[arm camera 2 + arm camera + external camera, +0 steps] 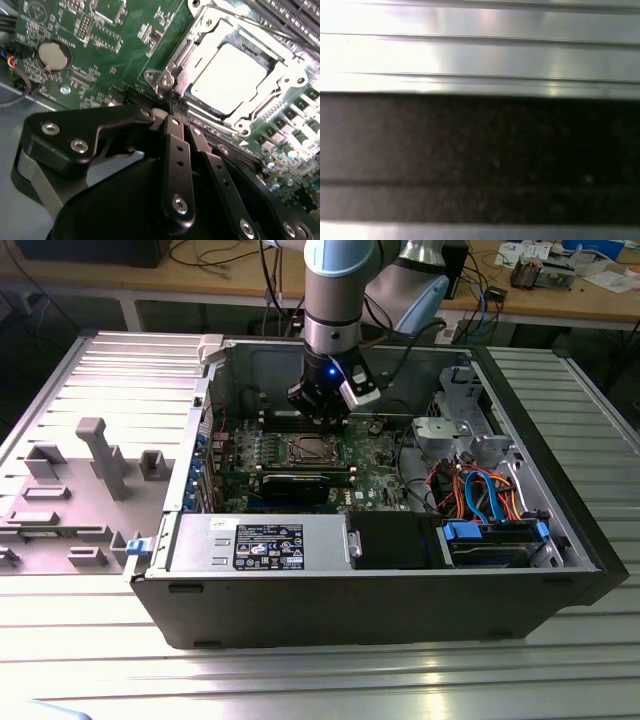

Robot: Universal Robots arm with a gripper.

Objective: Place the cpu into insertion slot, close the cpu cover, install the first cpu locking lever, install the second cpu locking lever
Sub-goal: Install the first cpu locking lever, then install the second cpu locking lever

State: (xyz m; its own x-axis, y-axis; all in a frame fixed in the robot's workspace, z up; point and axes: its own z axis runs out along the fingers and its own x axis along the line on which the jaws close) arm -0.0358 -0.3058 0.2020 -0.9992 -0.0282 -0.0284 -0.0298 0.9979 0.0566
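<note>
The gripper (173, 100) hangs inside the open computer case (560, 540), its 2 fingers (177, 165) drawn together to a narrow point with nothing visibly held between them. Just beyond the fingertips, the cpu (230, 80) lies seated in the insertion slot (181, 56), and the cpu cover (262, 102) lies flat around it, framing its bright top.

Gripper (174, 102) sits low inside the open case (400, 595), tips w/ little room at the cpu cover (227, 75) corner. Memory slots (292, 20) crowd one side; PSU (260, 543) & cable bundle (478, 490) wall off the near edge. Above the insertion slot (310, 450) looks clear, prob.
</note>
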